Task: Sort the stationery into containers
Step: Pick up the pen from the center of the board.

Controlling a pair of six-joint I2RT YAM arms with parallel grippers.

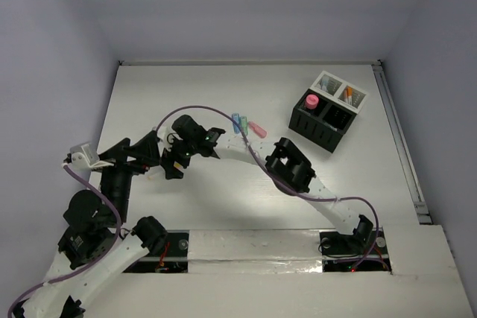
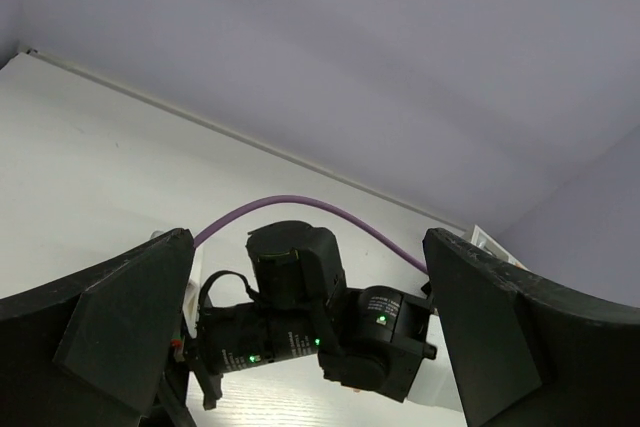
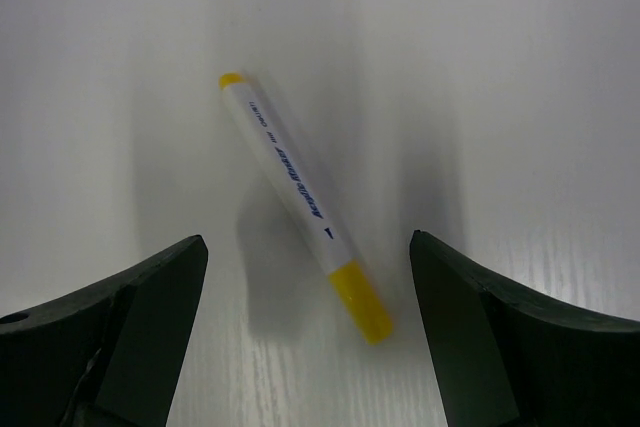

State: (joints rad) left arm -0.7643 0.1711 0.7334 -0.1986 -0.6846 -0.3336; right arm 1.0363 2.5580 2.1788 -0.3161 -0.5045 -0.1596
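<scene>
right wrist: right gripper (image 3: 305,332) wide open, straddling the yellow-capped white marker (image 3: 300,202) lying flat, apparently lined up to grab it.

White-linked arms (image 1: 235,150) with black joints (image 1: 291,165) and purple cables (image 1: 201,109).

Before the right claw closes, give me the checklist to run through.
1. Right claw open: ok.
2. Yellow marker between its fingers, flat on the table: ok.
3. Marker square to the fingers: not ok, it lies slanted.
4. Left claw open and empty: ok.
5. Left claw clear of the right arm: cannot tell, they sit close.
6. Black box has a free compartment: ok.
</scene>
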